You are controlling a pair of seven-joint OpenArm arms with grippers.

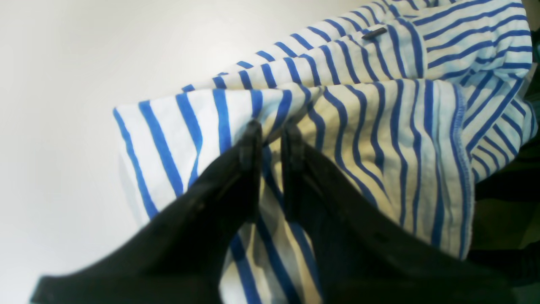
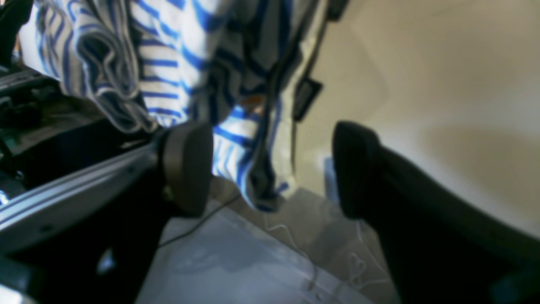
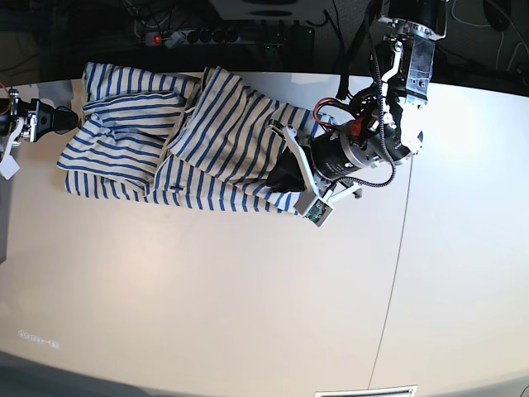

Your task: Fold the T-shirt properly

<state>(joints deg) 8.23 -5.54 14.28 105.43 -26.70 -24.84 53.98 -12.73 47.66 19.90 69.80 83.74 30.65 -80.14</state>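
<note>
The T-shirt [image 3: 207, 141], white with blue stripes, lies crumpled across the far part of the table [image 3: 207, 289]. My left gripper [image 3: 285, 178] is at its right end. In the left wrist view the left gripper [image 1: 270, 131] has its black fingers pinched on a fold of the T-shirt [image 1: 371, 126]; a small dark tag [image 1: 374, 33] shows farther along the cloth. My right gripper [image 3: 66, 121] is at the shirt's left end by the table's left edge. In the right wrist view the right gripper [image 2: 270, 169] is open and empty, with the T-shirt [image 2: 168, 63] bunched and hanging just beyond its fingertips.
A power strip [image 3: 190, 35] and cables lie behind the table's far edge. The left arm's body and wiring [image 3: 364, 141] stand over the table's right half. A seam [image 3: 397, 248] runs down the tabletop. Off the table's left edge are a frame and floor [image 2: 253, 261].
</note>
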